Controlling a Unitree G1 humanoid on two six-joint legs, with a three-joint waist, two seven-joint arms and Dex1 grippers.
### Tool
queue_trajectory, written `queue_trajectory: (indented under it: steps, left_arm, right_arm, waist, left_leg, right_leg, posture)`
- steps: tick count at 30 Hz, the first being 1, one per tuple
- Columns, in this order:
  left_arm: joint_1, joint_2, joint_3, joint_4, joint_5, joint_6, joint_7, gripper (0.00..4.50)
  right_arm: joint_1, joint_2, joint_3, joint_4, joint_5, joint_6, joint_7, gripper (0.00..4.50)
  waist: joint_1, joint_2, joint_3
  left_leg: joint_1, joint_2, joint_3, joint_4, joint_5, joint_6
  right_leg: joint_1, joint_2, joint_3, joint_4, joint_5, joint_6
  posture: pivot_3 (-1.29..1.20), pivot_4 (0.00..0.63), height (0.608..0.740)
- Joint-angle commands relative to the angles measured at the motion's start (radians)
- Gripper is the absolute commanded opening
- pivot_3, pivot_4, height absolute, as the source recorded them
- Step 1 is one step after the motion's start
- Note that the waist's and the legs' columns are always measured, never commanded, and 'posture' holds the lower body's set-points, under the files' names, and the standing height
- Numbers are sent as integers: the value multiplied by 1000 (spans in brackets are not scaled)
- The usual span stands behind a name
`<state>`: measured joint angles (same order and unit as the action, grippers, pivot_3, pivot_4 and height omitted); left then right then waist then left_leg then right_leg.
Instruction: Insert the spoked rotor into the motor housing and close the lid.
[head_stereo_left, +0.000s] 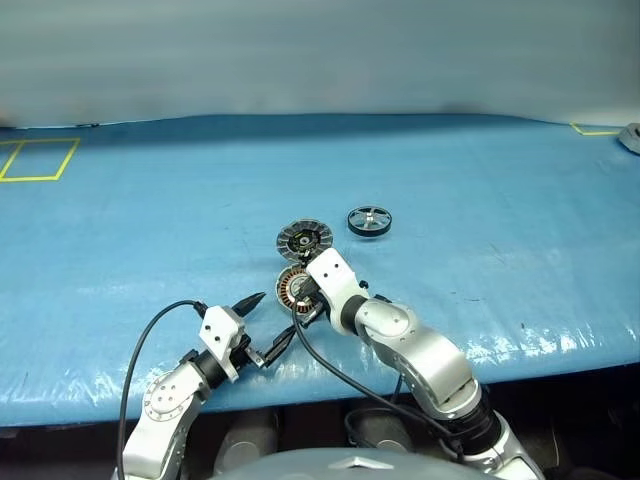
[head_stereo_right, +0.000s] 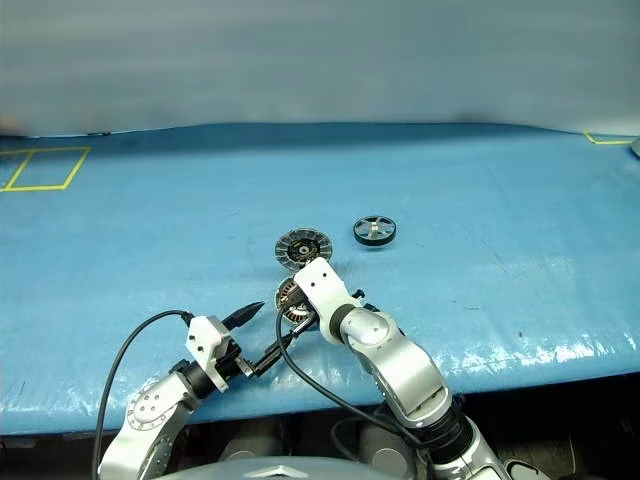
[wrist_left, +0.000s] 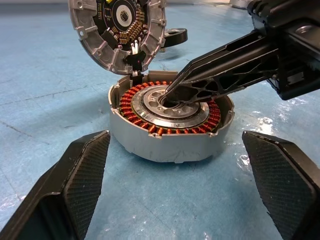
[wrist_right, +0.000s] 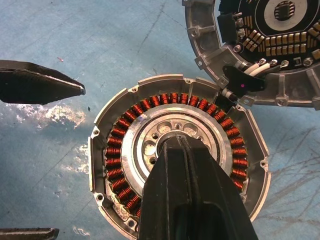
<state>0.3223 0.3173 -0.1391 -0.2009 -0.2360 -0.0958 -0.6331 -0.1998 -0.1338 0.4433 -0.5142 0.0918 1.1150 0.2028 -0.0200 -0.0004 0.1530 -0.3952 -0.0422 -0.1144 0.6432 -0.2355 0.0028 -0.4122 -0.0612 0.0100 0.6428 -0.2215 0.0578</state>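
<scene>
The motor housing (wrist_right: 113, 150) lies open on the blue table, its ring of copper coils around a silvery centre showing. Its lid (head_stereo_left: 303, 239) is flipped back beyond it, still joined at the edge, with its finned face and dark centre up. My right gripper (wrist_left: 170, 96) is shut, and its tips dip into the housing's silvery centre. The left gripper (head_stereo_left: 272, 320) stands open just in front and to the left of the housing, a finger (wrist_left: 80, 172) to either side, touching nothing. The spoked rotor (head_stereo_left: 369, 221), black-rimmed, rests flat on the table, farther back and to the right.
A yellow tape rectangle (head_stereo_left: 40, 158) marks the far left of the table, and another yellow corner (head_stereo_left: 595, 130) marks the far right beside a grey object (head_stereo_left: 630, 137). A black cable (head_stereo_left: 135, 360) loops off my left arm. The table's front edge (head_stereo_left: 560, 375) is close.
</scene>
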Motion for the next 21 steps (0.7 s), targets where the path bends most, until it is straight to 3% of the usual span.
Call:
queue_trajectory:
  steps: [1,10,21]
  left_arm:
    - [2,3,-2,-43,-2,-5,2,4500]
    - [1,3,-4,-39,-2,-5,-1,4500]
    - [1,4,-1,-32,-3,-8,-3,4500]
  right_arm:
    - [34,11,-54,34,14,70,-19,22]
    - [49,42,-76,25,64,90,-6,22]
    - [25,-45,37,56,22,10,-7,22]
  waist:
    - [1,0,0]
    - [0,0,0]
    - [-2,0,0]
  left_leg:
    - [0,0,0,0,0,0]
    - [0,0,0,0,0,0]
    - [1,0,0,0,0,0]
  right_leg:
    - [0,0,0,0,0,0]
    - [0,0,0,0,0,0]
    - [0,0,0,0,0,0]
  posture:
    - [0,150,740]
    - [0,150,740]
    - [0,150,740]
